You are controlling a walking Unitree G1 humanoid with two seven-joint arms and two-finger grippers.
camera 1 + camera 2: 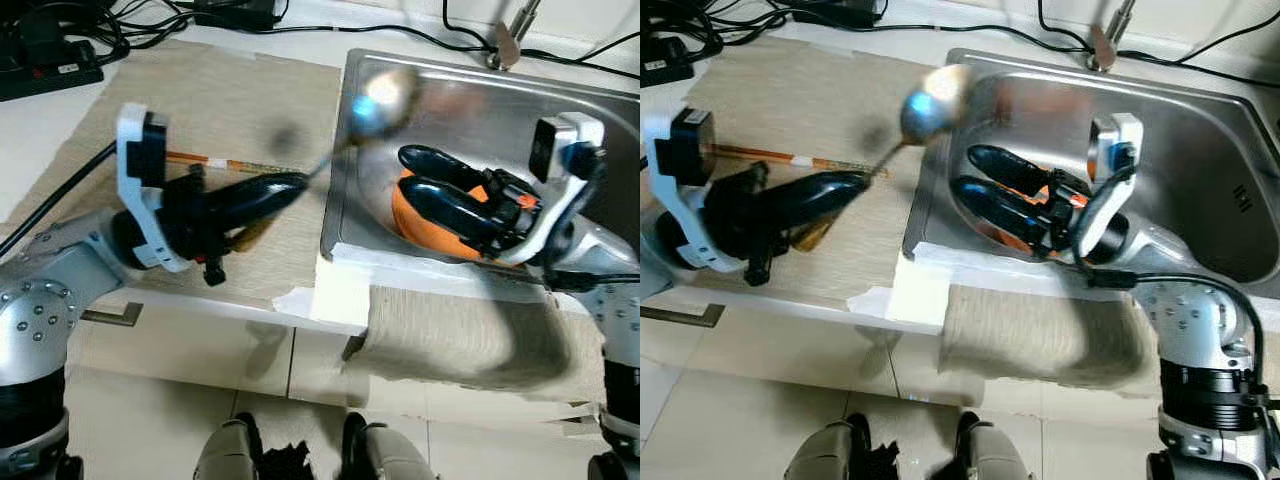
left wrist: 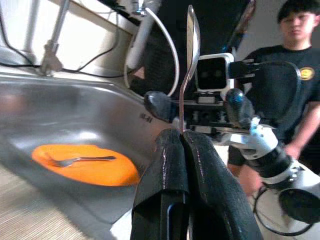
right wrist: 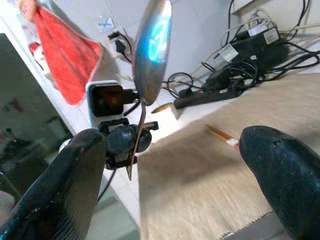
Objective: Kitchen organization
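The left gripper [image 1: 285, 188] pinched a light, stiff, slippery spoon [image 1: 385, 95] by the middle of its handle while the right gripper [image 1: 425, 180] hung open over the sink [image 1: 1230, 180].

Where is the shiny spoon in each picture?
Left eye view: the spoon sticks up from the left gripper, its bowl over the sink's left rim.
Right eye view: the spoon is upper middle, over the same rim.
Left wrist view: it stands straight up from the shut fingers.
Right wrist view: its bowl is at the top, between the open fingers.
Shared landmark: the sink.
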